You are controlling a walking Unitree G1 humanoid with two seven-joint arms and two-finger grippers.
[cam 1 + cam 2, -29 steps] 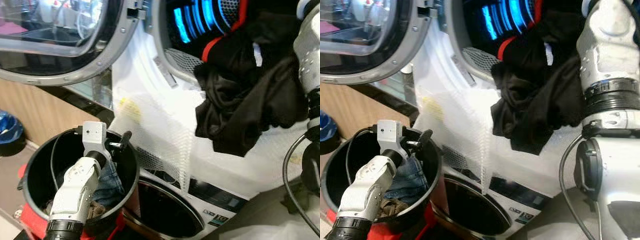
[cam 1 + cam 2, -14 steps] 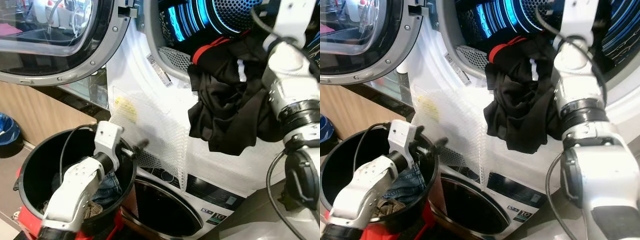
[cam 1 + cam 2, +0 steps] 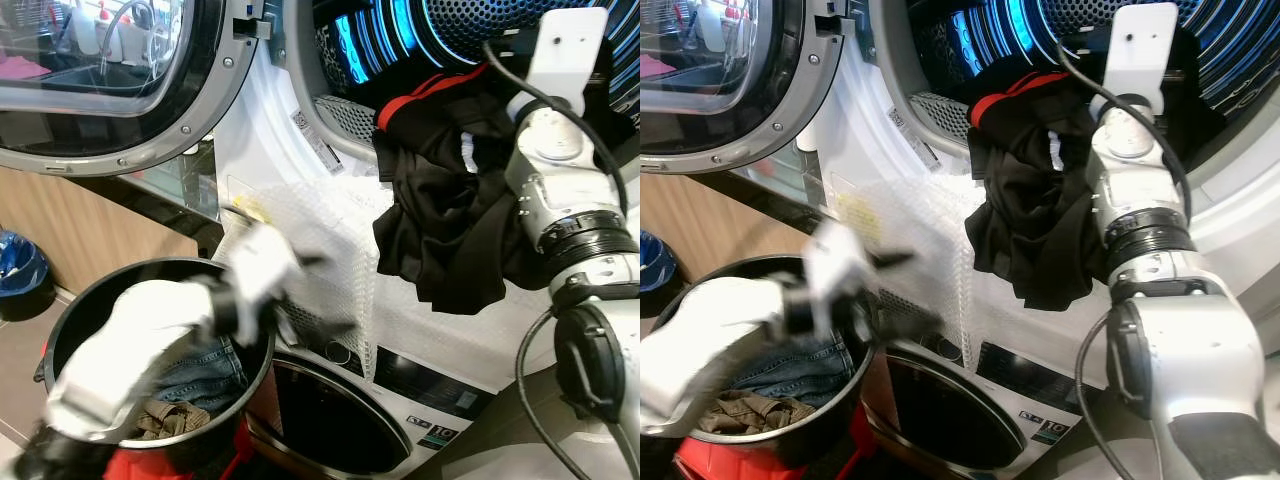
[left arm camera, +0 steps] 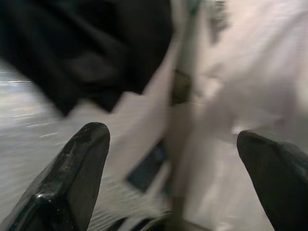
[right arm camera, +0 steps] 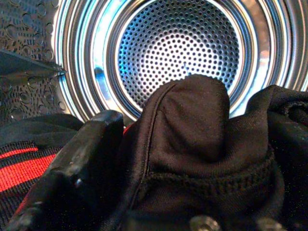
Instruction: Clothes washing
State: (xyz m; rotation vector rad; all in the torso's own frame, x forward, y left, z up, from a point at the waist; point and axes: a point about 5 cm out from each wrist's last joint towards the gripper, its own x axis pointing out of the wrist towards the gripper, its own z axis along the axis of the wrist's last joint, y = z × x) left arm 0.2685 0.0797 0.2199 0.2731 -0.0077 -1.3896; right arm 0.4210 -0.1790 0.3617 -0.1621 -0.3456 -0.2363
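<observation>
Reaching into the washer drum (image 5: 178, 57), the right gripper (image 5: 159, 159) is open around the black garment (image 3: 450, 215) draped over the drum's lower rim. The left gripper (image 4: 173, 168), blurred above the black bucket (image 3: 75, 310), has its fingers spread wide with nothing between them.

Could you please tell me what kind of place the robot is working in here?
Probably a home laundry area. An open front-loading washing machine shows its perforated drum, a black garment hangs over the opening, and a black laundry bucket of clothes stands below, beside a second round door.
</observation>
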